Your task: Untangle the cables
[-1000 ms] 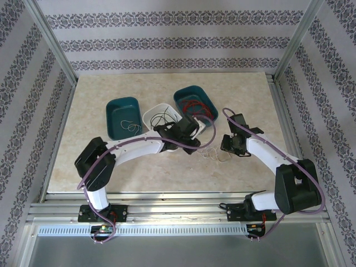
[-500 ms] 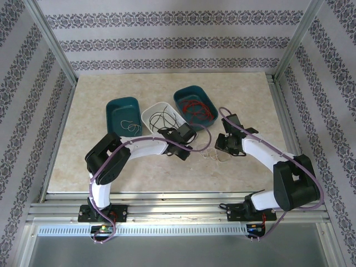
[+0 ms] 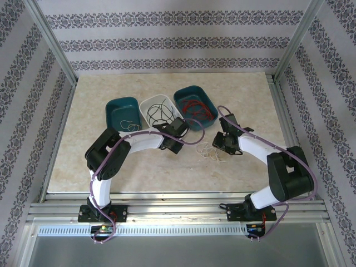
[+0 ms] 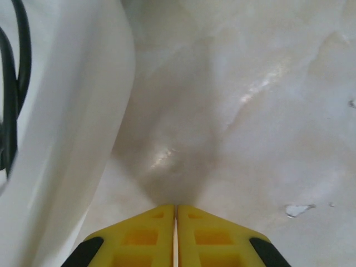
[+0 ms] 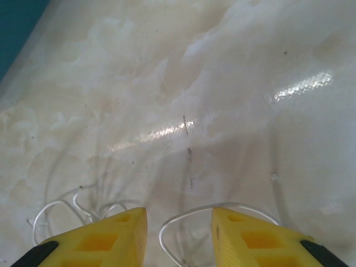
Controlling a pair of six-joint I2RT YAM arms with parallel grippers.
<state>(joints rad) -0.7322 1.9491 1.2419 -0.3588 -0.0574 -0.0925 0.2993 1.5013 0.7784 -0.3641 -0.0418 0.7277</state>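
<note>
Marble table (image 3: 83,161) | whitish cables (image 5: 54,204) thin, looped | left end effector (image 4: 175,211) clenched | right end effector (image 5: 179,217) parted

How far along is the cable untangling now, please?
Mostly done, it seems: a black wire lies in the white bin, red wires in the right teal bin, a whitish wire in the left teal bin. In hand: the right fingers are open over the whitish tangle. The left fingers are shut, empty. Left: separating that tangle.

Bright, even light fills the overhead view with only soft shadows, while both wrist views run soft and hazy, white glare streaking the pale table (image 5: 300,86).
</note>
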